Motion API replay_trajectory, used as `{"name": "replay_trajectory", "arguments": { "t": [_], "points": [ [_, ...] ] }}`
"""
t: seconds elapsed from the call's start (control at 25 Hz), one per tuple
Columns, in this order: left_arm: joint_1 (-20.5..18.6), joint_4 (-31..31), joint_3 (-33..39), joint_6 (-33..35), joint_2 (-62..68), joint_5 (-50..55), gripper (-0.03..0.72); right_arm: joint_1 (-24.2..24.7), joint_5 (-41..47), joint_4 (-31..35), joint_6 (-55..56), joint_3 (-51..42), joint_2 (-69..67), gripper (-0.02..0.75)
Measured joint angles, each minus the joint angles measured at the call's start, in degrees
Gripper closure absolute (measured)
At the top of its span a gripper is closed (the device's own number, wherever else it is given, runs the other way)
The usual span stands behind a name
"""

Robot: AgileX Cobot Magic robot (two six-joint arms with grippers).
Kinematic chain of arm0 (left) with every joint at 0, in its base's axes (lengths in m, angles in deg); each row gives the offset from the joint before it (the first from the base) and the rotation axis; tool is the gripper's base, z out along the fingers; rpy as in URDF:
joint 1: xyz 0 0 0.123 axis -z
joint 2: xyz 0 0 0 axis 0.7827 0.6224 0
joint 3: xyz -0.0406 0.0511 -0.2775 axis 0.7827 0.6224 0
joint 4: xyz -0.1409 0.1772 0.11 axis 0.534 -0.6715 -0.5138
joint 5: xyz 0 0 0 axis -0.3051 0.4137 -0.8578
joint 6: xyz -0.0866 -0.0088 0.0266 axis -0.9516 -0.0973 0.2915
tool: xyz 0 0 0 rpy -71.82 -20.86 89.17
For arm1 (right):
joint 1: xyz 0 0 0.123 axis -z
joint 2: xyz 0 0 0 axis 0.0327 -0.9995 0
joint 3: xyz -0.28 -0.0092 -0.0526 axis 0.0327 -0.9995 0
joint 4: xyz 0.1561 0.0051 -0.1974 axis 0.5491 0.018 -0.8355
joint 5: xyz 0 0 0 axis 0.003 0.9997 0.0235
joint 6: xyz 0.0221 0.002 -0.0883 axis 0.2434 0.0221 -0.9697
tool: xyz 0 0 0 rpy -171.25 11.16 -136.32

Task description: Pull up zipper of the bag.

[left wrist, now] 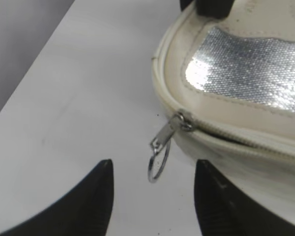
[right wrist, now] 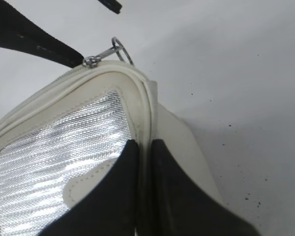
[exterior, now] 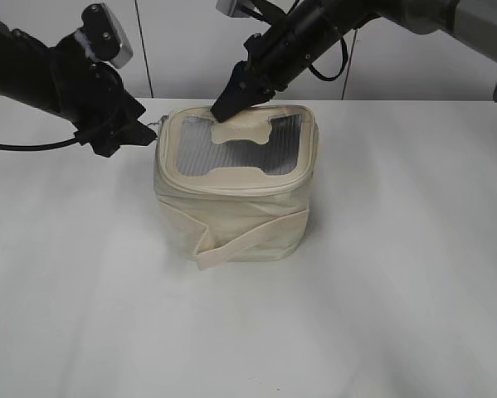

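The cream bag (exterior: 231, 215) stands mid-table, its grey mesh top and bone-shaped patch (exterior: 246, 131) facing up. The zipper's silver slider (left wrist: 179, 123) sits at the bag's far left corner, its ring pull (left wrist: 158, 160) hanging free. My left gripper (left wrist: 154, 169) is open, its fingers on either side of the ring without touching it; it sits beside that corner in the exterior view (exterior: 140, 133). My right gripper (right wrist: 145, 147) is shut on the bag's top rim (right wrist: 146, 110) at the far edge, also seen in the exterior view (exterior: 227, 104). The slider shows in the right wrist view (right wrist: 94, 60).
The bag rests on a white table (exterior: 381, 274). A cream strap (exterior: 248, 240) wraps the bag's front. A pale wall (exterior: 182, 41) rises behind the table. The table's far edge lies close to the left gripper.
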Motion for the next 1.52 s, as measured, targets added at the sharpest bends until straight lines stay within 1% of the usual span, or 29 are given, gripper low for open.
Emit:
{"name": "replay_trajectory", "arguments": {
  "t": [0.32,0.4,0.44,0.52,0.64,0.72,0.84,1.04,1.2,1.52],
  "points": [
    [3.4,-0.6,0.0,0.2,2.1,-7.6,0.282,0.0,0.0,0.0,0.0,0.0,0.0,0.689],
    [4.1,-0.8,0.0,0.2,2.8,-10.0,0.308,0.0,0.0,0.0,0.0,0.0,0.0,0.689],
    [4.4,-0.8,0.0,0.2,3.1,-10.6,0.337,0.0,0.0,0.0,0.0,0.0,0.0,0.689],
    [4.9,-1.3,0.0,0.2,3.9,-11.0,0.433,0.0,0.0,0.0,0.0,0.0,0.0,0.689],
    [5.0,-1.7,0.0,0.2,4.2,-10.9,0.613,0.0,0.0,0.1,0.0,0.0,0.0,0.689],
    [5.0,-1.7,0.0,0.2,4.2,-10.9,0.658,0.0,0.0,0.1,0.0,0.0,0.0,0.689],
    [5.0,-1.7,0.0,-0.3,4.0,-10.5,0.676,0.0,0.0,0.1,0.0,0.0,0.0,0.689],
    [4.8,-1.8,1.3,-5.2,1.0,-10.5,0.677,0.0,0.0,0.1,1.1,0.0,0.0,0.689],
    [4.8,-1.9,5.8,-5.6,-3.2,-10.7,0.677,0.0,0.0,0.1,2.0,0.0,0.0,0.689],
    [4.9,-1.3,17.2,-5.8,-12.2,-13.6,0.678,-0.1,0.0,1.3,4.1,0.0,0.0,0.689]
  ]
}}
